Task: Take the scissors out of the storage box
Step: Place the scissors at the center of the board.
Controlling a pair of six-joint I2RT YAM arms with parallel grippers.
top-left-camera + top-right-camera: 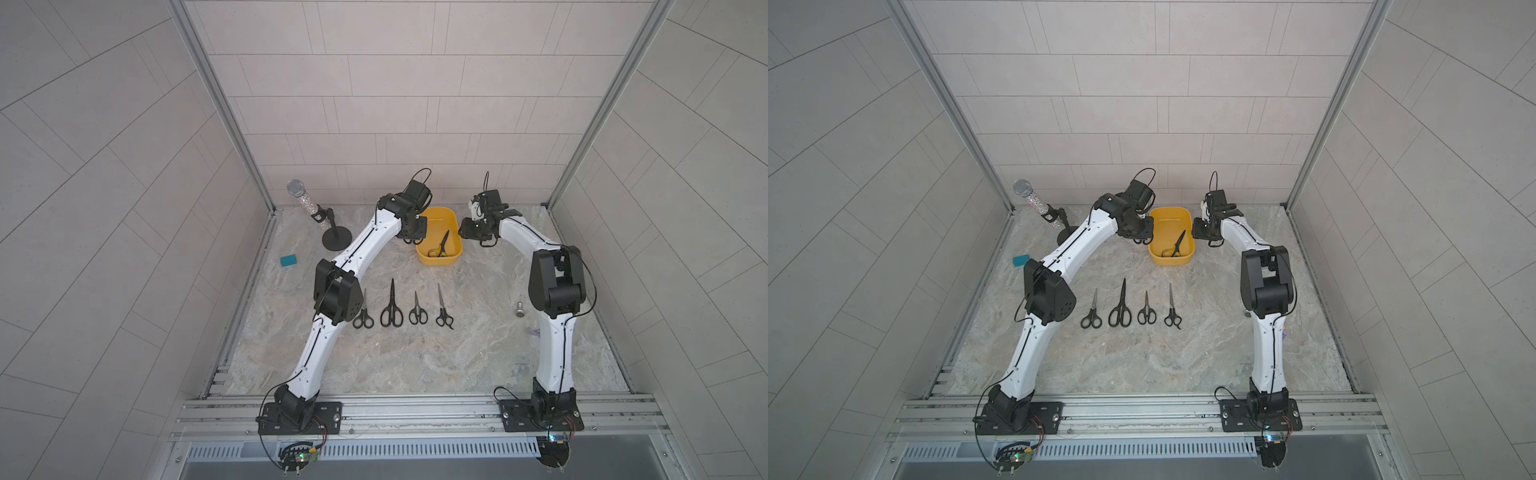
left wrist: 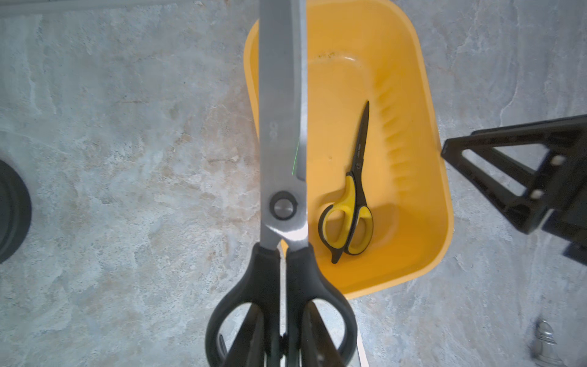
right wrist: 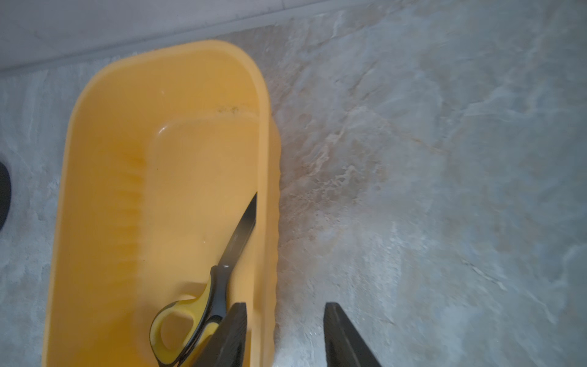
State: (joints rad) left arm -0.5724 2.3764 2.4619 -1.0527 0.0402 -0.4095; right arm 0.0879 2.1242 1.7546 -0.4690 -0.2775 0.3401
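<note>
Four scissors (image 1: 391, 307) laid mid-table (image 1: 415, 365); left gripper (image 2: 281, 344) clamps big black-handled pair (image 2: 283, 178) beside storage box (image 2: 413, 95); yellow-handled pair (image 2: 349, 216) left inside, right gripper (image 3: 286, 324) jaws apart astride its wall

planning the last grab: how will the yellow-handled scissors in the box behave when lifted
Probably stiff: the yellow-handled scissors have closed blades. Long and thin, they may pivot in a grip. Their tip lies near the storage box wall, so it might scrape.

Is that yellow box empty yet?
No. One pair of yellow-handled scissors lies flat inside the yellow box.
</note>
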